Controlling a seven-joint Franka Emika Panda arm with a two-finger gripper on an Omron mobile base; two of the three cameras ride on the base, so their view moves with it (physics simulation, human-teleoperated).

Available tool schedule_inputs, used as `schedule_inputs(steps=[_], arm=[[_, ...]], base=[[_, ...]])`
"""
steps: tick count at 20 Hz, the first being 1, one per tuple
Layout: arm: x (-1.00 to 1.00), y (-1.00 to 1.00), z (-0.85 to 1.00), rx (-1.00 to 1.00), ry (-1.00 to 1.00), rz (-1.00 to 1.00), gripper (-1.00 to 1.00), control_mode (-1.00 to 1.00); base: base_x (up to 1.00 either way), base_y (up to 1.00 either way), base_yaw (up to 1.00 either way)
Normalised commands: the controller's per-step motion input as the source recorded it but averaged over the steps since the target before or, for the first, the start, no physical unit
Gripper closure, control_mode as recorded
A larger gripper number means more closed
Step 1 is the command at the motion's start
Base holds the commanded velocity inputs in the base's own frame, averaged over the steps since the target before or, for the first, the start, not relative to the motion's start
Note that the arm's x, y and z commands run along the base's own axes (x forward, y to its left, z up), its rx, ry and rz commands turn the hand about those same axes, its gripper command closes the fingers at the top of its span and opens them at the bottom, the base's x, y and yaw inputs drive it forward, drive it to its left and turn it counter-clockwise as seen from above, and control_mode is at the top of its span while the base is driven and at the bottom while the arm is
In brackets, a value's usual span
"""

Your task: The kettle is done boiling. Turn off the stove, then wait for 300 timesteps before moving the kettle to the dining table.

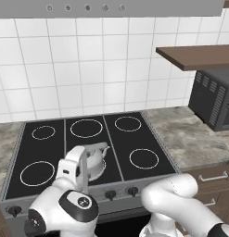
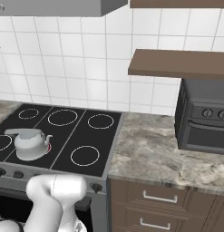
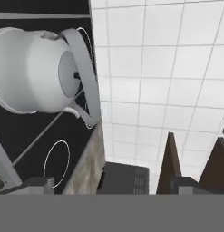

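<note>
The pale grey kettle (image 1: 96,159) (image 2: 30,144) stands on the front middle burner of the black stove (image 1: 134,141) (image 2: 93,136), and a red glow shows at its base. In the hand view the kettle (image 3: 34,72) appears rolled on its side at the upper left, handle arched to the right. My gripper (image 1: 81,173) (image 3: 113,185) hangs just in front-left of the kettle, above the stove's front edge. It is open and its tips are wide apart with nothing between them. Black knobs (image 1: 110,195) (image 2: 96,186) line the steel front. The dining table is out of view.
A dark grey toaster oven (image 1: 213,99) (image 2: 204,118) sits on the marble counter (image 1: 190,134) (image 2: 149,152) right of the stove, under a brown shelf (image 1: 194,56) (image 2: 177,63). White tiled wall runs behind. Brown drawers (image 2: 158,199) are below the counter.
</note>
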Motion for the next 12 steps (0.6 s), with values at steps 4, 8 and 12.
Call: schedule_inputs(steps=[4, 8, 12], arm=[[0.00, 0.26, -0.40, -0.19, 0.01, 0.05, -1.00, -1.00], [0.00, 0.29, -0.38, -0.16, 0.03, 0.05, -1.00, -1.00], [0.00, 0.30, -0.35, -0.13, 0.03, 0.05, -1.00, -1.00]], base=[[0.00, 0.00, 0.00], [0.00, 0.00, 0.00], [0.00, 0.00, 0.00]])
